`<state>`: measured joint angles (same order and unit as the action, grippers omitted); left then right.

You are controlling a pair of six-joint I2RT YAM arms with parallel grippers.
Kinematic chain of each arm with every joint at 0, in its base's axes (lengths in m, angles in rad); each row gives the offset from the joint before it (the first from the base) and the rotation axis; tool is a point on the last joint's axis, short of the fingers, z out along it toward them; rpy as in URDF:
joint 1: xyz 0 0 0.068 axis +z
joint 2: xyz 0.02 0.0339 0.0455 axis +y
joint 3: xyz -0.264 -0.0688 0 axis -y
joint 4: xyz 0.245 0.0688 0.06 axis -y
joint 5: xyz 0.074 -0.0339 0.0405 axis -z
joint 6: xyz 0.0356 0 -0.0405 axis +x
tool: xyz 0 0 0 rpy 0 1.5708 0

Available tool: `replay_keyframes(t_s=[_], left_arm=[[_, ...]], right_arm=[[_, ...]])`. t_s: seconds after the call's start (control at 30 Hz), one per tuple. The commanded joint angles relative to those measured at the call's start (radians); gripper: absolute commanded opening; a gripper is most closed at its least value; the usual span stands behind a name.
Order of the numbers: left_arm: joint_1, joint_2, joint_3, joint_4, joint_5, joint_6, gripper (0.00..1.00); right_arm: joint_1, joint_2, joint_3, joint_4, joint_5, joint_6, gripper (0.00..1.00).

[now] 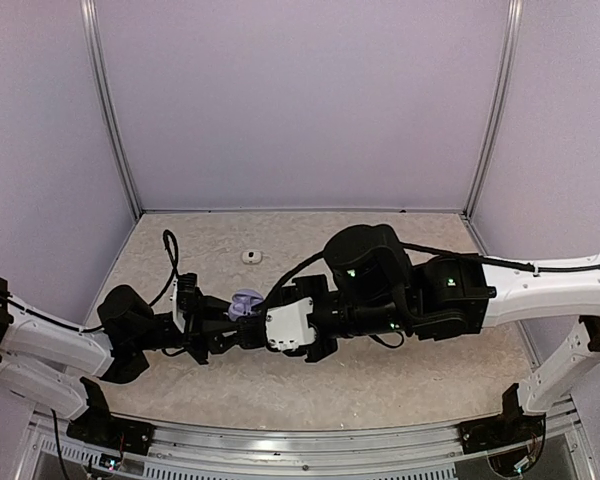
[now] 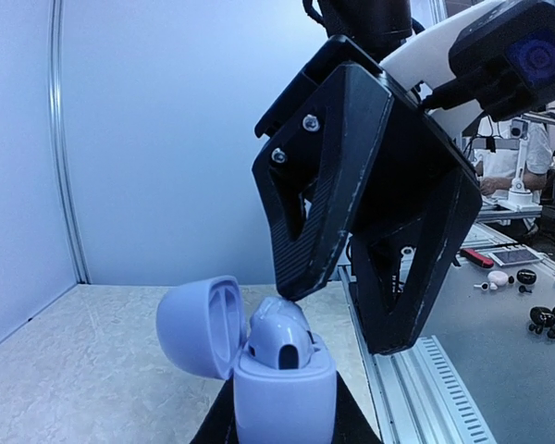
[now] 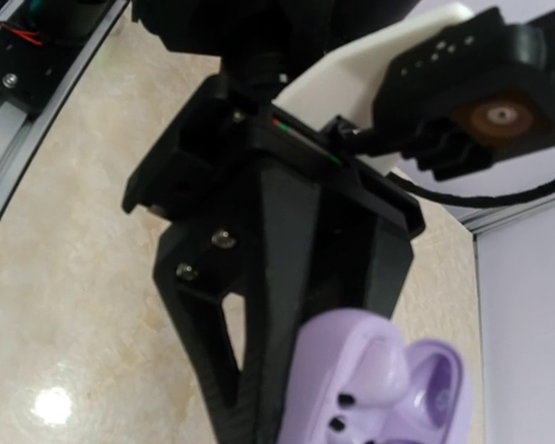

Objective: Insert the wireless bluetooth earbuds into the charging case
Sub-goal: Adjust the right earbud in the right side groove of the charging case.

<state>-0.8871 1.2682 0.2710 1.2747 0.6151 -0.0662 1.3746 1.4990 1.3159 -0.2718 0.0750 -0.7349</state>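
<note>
Sitting in open charging case (image 2: 285, 403), one earbud (image 2: 279, 340); perhaps half-seated

Pale lilac walls (image 1: 300, 100) close in three sides, with metal posts (image 1: 110, 110) at the corners. The beige marbled desk (image 1: 380, 385) shows one bright glint.

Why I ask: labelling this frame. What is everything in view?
table: one, beige marbled, under both arms.
charging case: one, lilac, lid open, held above the table.
earbud: one, pale lilac, seated in the case.
small object: one, white, on the table beyond the arms; too small to identify.
bench items: several, mixed colours, far right background in the left wrist view; unclear.
left tool: one, black, shut on the case.
right tool: one, black, open, one fingertip at the earbud.
</note>
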Motion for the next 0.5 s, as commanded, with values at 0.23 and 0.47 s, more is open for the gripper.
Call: replay_keyframes(t_s=[0.23, 0.47], left_arm=[[-0.004, -0.033, 0.011, 0.011, -0.023, 0.001, 0.05], [-0.003, -0.03, 0.017, 0.002, -0.023, 0.006, 0.05]], right_arm=[[-0.026, -0.023, -0.008, -0.024, -0.058, 0.057, 0.45], [-0.059, -0.103, 0.011, 0.063, -0.165, 0.14, 0.47]])
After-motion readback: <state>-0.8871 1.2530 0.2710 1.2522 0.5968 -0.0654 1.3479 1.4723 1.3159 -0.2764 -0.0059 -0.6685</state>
